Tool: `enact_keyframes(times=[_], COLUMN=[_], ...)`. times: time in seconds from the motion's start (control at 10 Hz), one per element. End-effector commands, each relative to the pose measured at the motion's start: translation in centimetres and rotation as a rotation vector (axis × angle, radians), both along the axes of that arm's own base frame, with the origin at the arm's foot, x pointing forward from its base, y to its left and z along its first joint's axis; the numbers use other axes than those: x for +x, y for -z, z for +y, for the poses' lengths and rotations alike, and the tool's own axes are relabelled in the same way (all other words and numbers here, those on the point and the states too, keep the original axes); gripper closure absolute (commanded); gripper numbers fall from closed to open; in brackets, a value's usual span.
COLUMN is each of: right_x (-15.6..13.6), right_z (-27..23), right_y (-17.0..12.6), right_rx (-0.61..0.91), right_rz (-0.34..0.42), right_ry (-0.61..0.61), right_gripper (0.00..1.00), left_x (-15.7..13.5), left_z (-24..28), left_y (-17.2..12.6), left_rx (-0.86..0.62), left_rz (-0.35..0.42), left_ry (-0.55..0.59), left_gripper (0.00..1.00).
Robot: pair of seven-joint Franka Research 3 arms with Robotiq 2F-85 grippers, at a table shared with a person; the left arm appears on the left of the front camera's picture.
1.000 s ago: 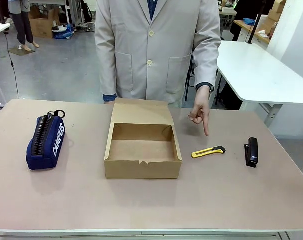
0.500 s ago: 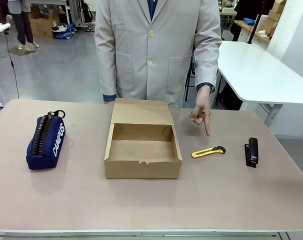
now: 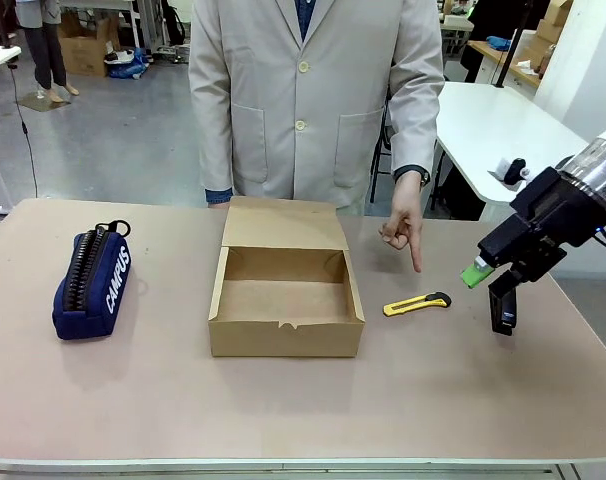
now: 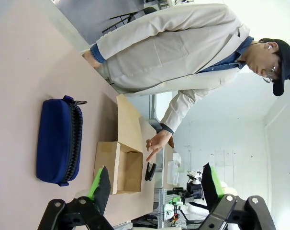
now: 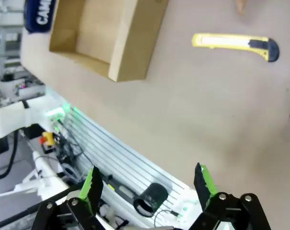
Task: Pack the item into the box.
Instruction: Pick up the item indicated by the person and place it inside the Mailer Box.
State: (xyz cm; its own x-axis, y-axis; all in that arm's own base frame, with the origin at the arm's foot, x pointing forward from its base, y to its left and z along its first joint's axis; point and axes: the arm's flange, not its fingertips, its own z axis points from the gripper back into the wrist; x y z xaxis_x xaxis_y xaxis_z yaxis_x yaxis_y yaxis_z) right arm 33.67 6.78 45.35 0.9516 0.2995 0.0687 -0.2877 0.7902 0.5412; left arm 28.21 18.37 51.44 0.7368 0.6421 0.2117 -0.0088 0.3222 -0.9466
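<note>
The slim yellow utility knife [image 3: 417, 303] with its black end lies on the table, right of the open brown cardboard box [image 3: 283, 290]. A person's hand [image 3: 405, 232] points a finger down at the knife. My right gripper [image 3: 489, 288] hangs open just right of the knife and above the table, nothing between its fingers. The right wrist view looks down on the knife [image 5: 233, 42] and the box [image 5: 106, 38], beyond my open right gripper [image 5: 147, 187]. My left gripper [image 4: 154, 184] is open and empty, far from the box [image 4: 121, 165].
A navy zippered pencil case [image 3: 93, 280] lies at the table's left. A small black stapler [image 3: 505, 312] sits at the right, partly behind my right gripper's finger. The person stands at the far edge behind the box. The table's front half is bare.
My right arm has come into the front view from the right and now hangs over the stapler, beside the knife. The pointing hand, knife and box have not moved.
</note>
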Motion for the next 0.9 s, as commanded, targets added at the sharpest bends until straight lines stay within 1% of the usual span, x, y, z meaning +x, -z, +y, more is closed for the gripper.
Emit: enact_keyframes(times=[0.0,0.1,0.2,0.3,0.4,0.5,0.6,0.7,0.8], right_x=[0.5,0.0,0.3,1.2,1.2,0.1,-0.7,-1.2,-1.8], right_z=[-1.8,0.0,3.2,4.2,4.7,5.1,5.4,6.0,6.6], right_y=[-1.5,0.0,1.9,3.1,4.0,4.6,4.9,4.8,4.4], right_rx=[0.12,0.0,-0.148,-0.147,-0.215,-0.256,-0.296,-0.383,-0.421], right_rz=[0.031,0.0,-0.073,-0.157,-0.231,-0.329,-0.428,-0.495,-0.475], right_ry=[0.129,0.0,-0.373,-0.567,-0.835,-1.052,-1.121,-0.981,-0.834], right_gripper=[0.0,0.0,0.0,0.0,0.0,0.0,0.0,0.0,0.0], left_x=[0.1,0.1,0.1,0.1,0.1,0.1,0.1,0.1,0.1], left_z=[-0.1,-0.1,-0.1,-0.1,-0.1,-0.1,-0.1,-0.1,-0.1], left_y=[-0.2,-0.2,-0.2,-0.2,-0.2,-0.2,-0.2,-0.2,-0.2], left_rx=[-0.016,-0.016,-0.016,-0.016,-0.016,-0.016,-0.016,-0.016,-0.016], left_rz=[-0.022,-0.022,-0.022,-0.022,-0.022,-0.022,-0.022,-0.022,-0.022], left_ry=[0.0,0.0,0.0,0.0,0.0,0.0,0.0,0.0,0.0], left_gripper=[0.0,0.0,0.0,0.0,0.0,0.0,0.0,0.0,0.0])
